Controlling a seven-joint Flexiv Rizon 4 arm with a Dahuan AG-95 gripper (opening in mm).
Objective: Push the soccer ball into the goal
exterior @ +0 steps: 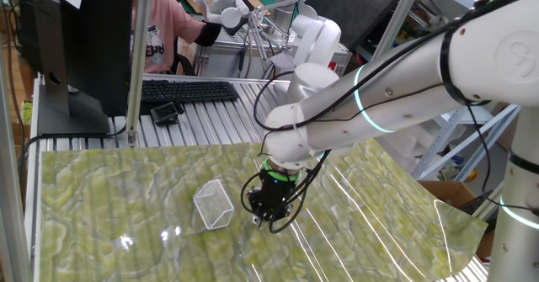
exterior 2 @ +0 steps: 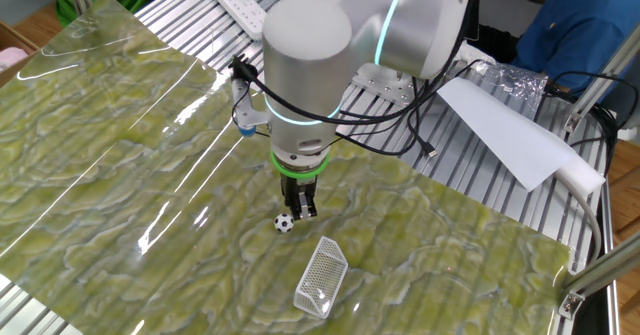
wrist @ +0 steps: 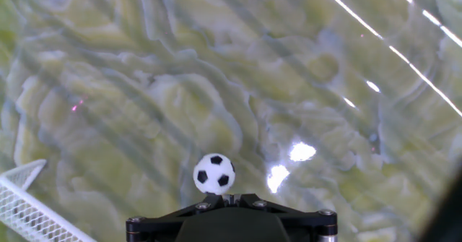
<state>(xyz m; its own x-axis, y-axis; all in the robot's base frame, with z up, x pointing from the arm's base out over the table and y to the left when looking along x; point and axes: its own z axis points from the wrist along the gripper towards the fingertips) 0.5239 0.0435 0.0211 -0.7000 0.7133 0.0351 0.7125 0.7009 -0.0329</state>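
The soccer ball (wrist: pixel 214 173) is tiny, white with black patches, and lies on the green marbled mat. In the other fixed view the ball (exterior 2: pixel 285 223) rests just beside the tips of my gripper (exterior 2: pixel 303 211), which is shut with nothing held. In the hand view the shut gripper (wrist: pixel 231 199) sits right behind the ball, touching or nearly touching it. The goal (exterior 2: pixel 321 274), a white mesh wedge, lies a short way to one side of the ball. In one fixed view the goal (exterior: pixel 213 204) sits left of the gripper (exterior: pixel 268 219), and the ball is hidden there. A corner of the goal (wrist: pixel 25 199) shows at the hand view's lower left.
A keyboard (exterior: pixel 187 90) and a monitor (exterior: pixel 72 38) stand on the ribbed metal table (exterior: pixel 219 118) behind the mat. A sheet of white paper (exterior 2: pixel 505 130) and a power strip (exterior 2: pixel 240 3) lie off the mat. A person sits at the back.
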